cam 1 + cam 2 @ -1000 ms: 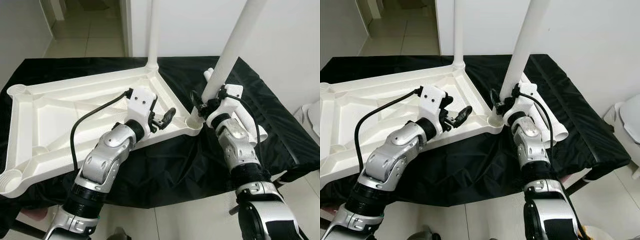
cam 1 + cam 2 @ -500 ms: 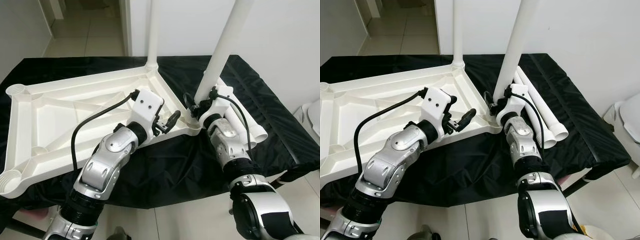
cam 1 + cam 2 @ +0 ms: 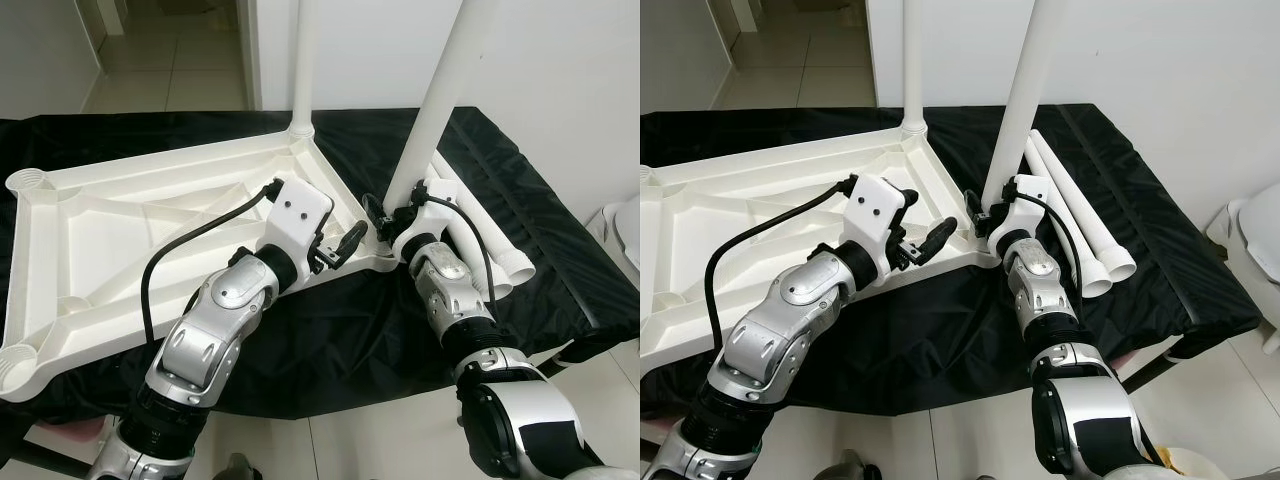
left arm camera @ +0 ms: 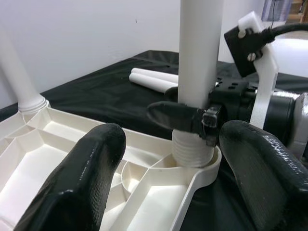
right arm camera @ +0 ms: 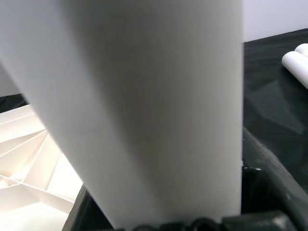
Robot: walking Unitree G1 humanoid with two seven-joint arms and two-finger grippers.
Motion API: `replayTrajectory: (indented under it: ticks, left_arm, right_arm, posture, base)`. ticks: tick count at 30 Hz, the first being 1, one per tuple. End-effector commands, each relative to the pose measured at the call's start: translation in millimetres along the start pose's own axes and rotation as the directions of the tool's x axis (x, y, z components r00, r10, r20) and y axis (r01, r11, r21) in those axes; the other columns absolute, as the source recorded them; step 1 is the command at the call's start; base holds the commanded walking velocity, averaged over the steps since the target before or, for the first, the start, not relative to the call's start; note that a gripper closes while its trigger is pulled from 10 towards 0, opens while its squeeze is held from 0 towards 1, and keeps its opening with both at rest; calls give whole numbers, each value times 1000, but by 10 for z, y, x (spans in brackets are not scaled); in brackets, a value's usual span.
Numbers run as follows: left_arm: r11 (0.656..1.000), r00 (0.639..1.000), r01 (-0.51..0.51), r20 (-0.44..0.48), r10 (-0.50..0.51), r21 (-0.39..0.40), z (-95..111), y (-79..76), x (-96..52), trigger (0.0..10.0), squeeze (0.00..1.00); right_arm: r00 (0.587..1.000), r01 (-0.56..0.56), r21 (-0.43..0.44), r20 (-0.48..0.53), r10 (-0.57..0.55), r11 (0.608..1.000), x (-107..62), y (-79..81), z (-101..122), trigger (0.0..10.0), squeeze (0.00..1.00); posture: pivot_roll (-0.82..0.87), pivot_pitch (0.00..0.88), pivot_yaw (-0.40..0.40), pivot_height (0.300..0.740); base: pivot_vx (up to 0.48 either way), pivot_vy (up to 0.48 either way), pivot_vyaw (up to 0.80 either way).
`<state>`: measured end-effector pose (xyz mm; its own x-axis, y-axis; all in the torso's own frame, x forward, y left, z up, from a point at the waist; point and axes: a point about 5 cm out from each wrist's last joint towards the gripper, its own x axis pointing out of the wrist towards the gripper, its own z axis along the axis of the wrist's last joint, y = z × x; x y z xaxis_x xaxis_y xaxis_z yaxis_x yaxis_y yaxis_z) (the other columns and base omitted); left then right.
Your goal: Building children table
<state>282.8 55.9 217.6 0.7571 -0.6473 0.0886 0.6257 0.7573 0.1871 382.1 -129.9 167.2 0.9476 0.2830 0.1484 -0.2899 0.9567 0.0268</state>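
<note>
- Right gripper [image 3: 385,212], at centre right of the head view, has its black fingers clamped around the base of a white table leg [image 3: 440,100] that rises out of the top of the frame.
- That leg's threaded lower end sits in the corner socket [image 4: 195,166] of the white tabletop [image 3: 120,230], which lies upside down with its ribbed underside up.
- Left gripper [image 3: 340,245], in the middle of the frame, hovers with fingers spread apart over the tabletop's rim, just beside the socket.
- A second leg [image 3: 305,60] stands upright in the far corner, at upper centre.
- Two spare legs [image 3: 1080,225] lie side by side at right on the black cloth [image 3: 560,260].
- The cloth covers the whole work surface; tiled floor [image 3: 170,70] and a doorway lie at upper left, a white wall [image 3: 580,90] at upper right.
</note>
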Motion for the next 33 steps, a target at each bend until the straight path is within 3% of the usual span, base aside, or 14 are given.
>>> replayTrajectory:
  ticks: [1, 17, 23, 25, 33]
  left_arm:
    - [1000, 1000, 14, -5, -14, 8, -1, -30, -19, 10000, 0]
    - [1000, 1000, 12, 0, -12, 12, 12, -19, -12, 10000, 0]
    - [1000, 1000, 11, 5, -11, 10, 22, -18, -6, 10000, 0]
    - [1000, 1000, 8, 6, -8, 8, 25, -11, -6, 10000, 0]
    - [1000, 1000, 8, 8, -8, 6, 35, -15, -3, 10000, 0]
  right_arm:
    - [1000, 5, -8, -23, -5, 1000, -20, -7, -58, 10000, 0]
    - [1000, -19, -64, -24, 18, 998, -67, 22, -53, 10000, 0]
    - [996, -82, -112, -48, 77, 990, -118, 36, -94, 10000, 0]
    - [990, -138, -171, -57, 130, 975, -140, 61, -106, 10000, 0]
    - [979, -197, -186, -89, 183, 962, -164, 80, -139, 10000, 0]
  posture:
    - [23, 91, -28, 740]
    - [14, 89, -28, 740]
    - [12, 87, -28, 740]
    - [11, 88, -27, 740]
    - [11, 91, -24, 740]
  base:
    - [0, 0, 0]
    - [0, 0, 0]
    - [0, 0, 0]
    - [0, 0, 0]
    - [0, 0, 0]
